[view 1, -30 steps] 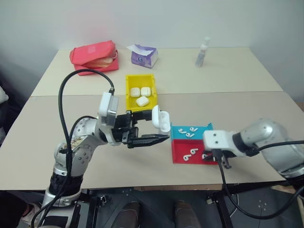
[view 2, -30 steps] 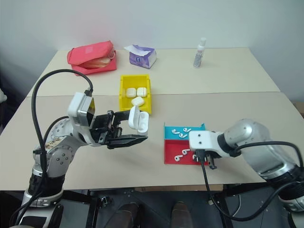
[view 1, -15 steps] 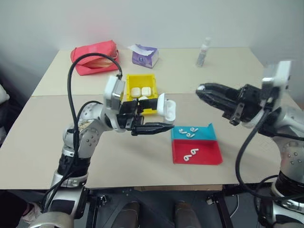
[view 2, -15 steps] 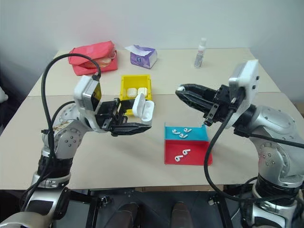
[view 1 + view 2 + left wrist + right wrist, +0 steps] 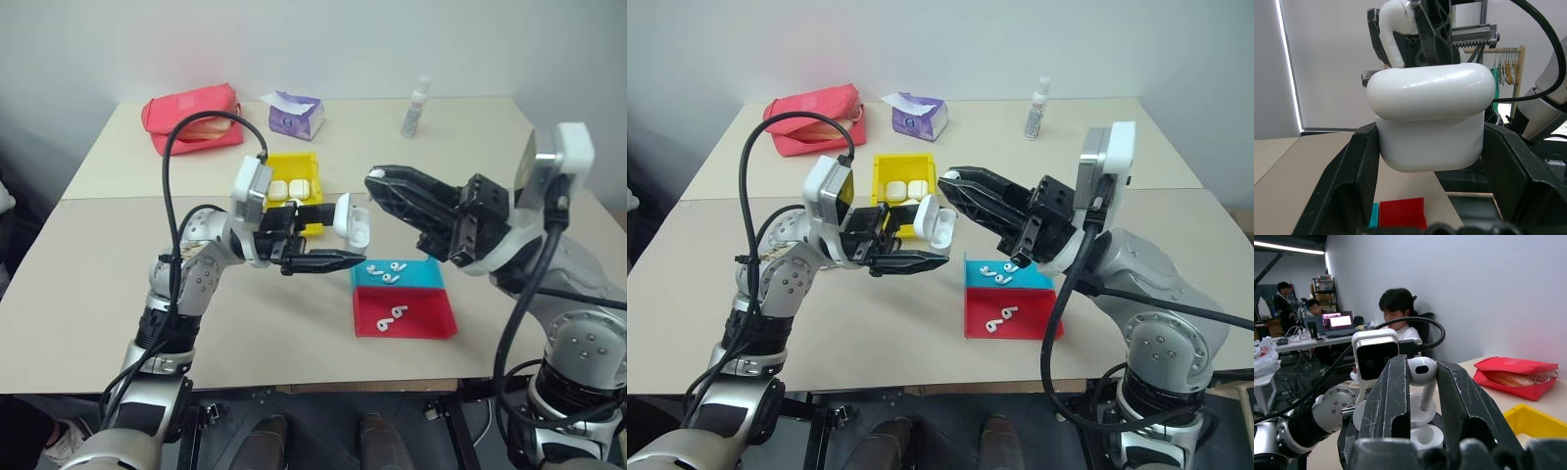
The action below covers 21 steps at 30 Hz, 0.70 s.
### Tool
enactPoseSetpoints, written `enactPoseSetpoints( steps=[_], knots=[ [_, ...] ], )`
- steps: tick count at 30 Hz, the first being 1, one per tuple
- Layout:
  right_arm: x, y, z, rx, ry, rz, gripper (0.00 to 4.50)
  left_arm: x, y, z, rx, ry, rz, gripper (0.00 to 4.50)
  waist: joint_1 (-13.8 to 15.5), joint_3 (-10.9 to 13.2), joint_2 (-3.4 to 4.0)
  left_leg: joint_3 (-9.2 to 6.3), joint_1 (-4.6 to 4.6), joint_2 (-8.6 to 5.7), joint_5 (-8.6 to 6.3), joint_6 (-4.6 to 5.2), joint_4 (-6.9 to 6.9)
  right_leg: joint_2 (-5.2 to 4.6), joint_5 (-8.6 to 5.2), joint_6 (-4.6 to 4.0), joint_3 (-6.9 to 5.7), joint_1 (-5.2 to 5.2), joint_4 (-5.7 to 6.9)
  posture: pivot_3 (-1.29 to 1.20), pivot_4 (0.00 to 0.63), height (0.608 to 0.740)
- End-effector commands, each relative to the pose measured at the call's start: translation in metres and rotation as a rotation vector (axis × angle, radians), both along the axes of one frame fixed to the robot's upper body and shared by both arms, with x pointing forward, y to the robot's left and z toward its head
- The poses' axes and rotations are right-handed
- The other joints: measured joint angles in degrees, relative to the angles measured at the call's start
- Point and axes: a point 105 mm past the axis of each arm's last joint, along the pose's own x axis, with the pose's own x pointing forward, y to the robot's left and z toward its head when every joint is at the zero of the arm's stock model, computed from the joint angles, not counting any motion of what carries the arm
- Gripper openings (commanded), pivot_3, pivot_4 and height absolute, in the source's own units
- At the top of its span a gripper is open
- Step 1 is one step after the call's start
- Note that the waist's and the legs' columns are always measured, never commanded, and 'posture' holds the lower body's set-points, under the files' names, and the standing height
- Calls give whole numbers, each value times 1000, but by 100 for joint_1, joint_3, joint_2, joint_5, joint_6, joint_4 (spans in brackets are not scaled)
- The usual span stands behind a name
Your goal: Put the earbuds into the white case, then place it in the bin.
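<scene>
One earbud pinched btwn right gripper fingers, above white case.

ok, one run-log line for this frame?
left gripper: shut on white case, lid open | right gripper: shut on earbud above case | bin: three cases

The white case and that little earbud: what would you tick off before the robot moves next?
1. White case gripped in left pincer: ok.
2. Case lid open: ok.
3. Earbud pinched in right pincer: ok.
4. Earbud lined up over case: looks ok, exact socket cannot tell.
5. Earbud seated in case: not ok, not yet in.
6. Yellow bin room for another case: cannot tell, three inside.
</scene>
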Motion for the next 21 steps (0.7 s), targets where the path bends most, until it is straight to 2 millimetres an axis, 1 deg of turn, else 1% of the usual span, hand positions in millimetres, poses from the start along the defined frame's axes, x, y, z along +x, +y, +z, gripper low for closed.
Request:
enactPoseSetpoints(
  steps=[1,3,8,15,21],
  knots=[
    [-4,-3,1,-32,-51,-24,634,-5,1,9,-15,-80,-7,2809,1,0,0,0,-1,0,0,0,0,0,0,0,0,0,-1,0,150,740],
    [-2,-4,-2,-49,-45,-33,634,-6,2,10,-18,-84,-8,2809,3,0,0,0,-1,0,0,0,0,0,0,0,-1,0,-1,0,150,740],
    [0,-2,-6,-75,-49,-30,634,-10,12,8,-24,-92,0,2809,-22,0,0,1,3,3,0,0,0,2,0,0,0,-1,-1,0,150,740],
    [-2,2,-1,-47,-76,-13,634,-16,20,4,-19,-86,0,2809,-10,0,0,0,2,3,0,0,0,3,0,0,0,0,-1,0,150,740],
    [-6,2,5,-22,-86,14,634,-15,17,4,-20,-67,0,2809,-2,0,0,0,1,3,0,1,1,3,0,0,0,1,-5,0,150,740]
  ],
)
